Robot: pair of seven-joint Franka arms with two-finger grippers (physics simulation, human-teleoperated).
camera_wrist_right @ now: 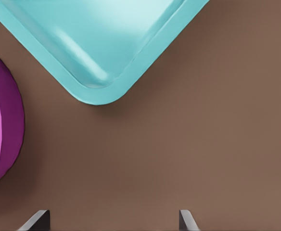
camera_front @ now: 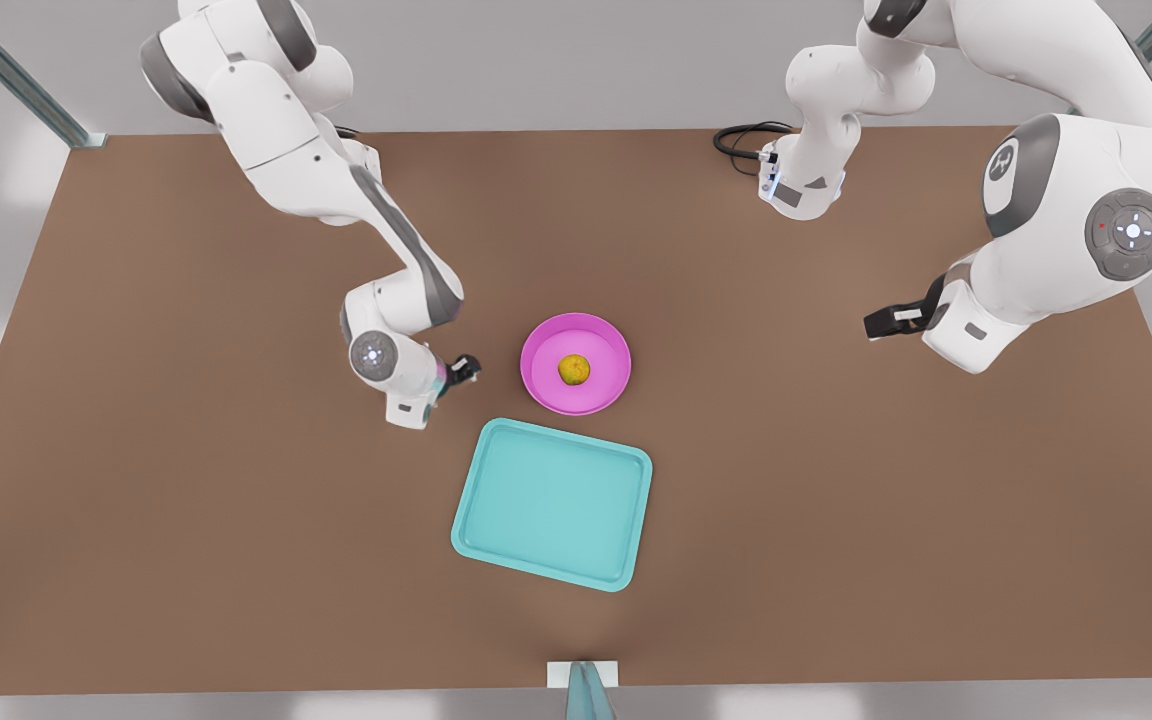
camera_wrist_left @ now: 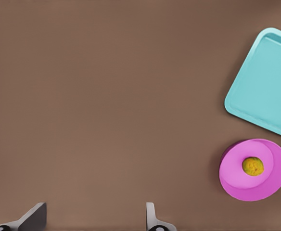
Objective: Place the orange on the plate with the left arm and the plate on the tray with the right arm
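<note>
The orange point(camera_front: 574, 369) was seen lying at the middle of the pink plate point(camera_front: 608, 345), and the plate was resting on the brown worktop point(camera_front: 836, 500), not on the tray point(camera_front: 496, 520). The teal tray was laid flat on the worktop just beside the plate, a narrow strip of bare worktop being left between their rims.

The right end effector point(camera_front: 464, 368) was found on the arm at the front view's left, held low and just beside the plate's rim, on the side of the plate turned away from the other arm. Its fingers point(camera_wrist_right: 38, 219) were spread apart with nothing between them, only bare worktop being seen in the gap. In the right wrist view, a rounded corner of the tray point(camera_wrist_right: 102, 91) and the outer wall of the plate point(camera_wrist_right: 10, 120) were seen close ahead of the right end effector point(camera_wrist_right: 111, 222).

The left end effector point(camera_front: 886, 322) was carried by the arm at the front view's right, well apart from the plate and the tray. Its fingers point(camera_wrist_left: 152, 219) were likewise held apart and nothing was gripped. In the left wrist view, the plate point(camera_wrist_left: 270, 187) with the orange point(camera_wrist_left: 252, 166) on it was seen far off to one side of the left end effector point(camera_wrist_left: 93, 224), the tray point(camera_wrist_left: 265, 86) lying near the plate.
</note>
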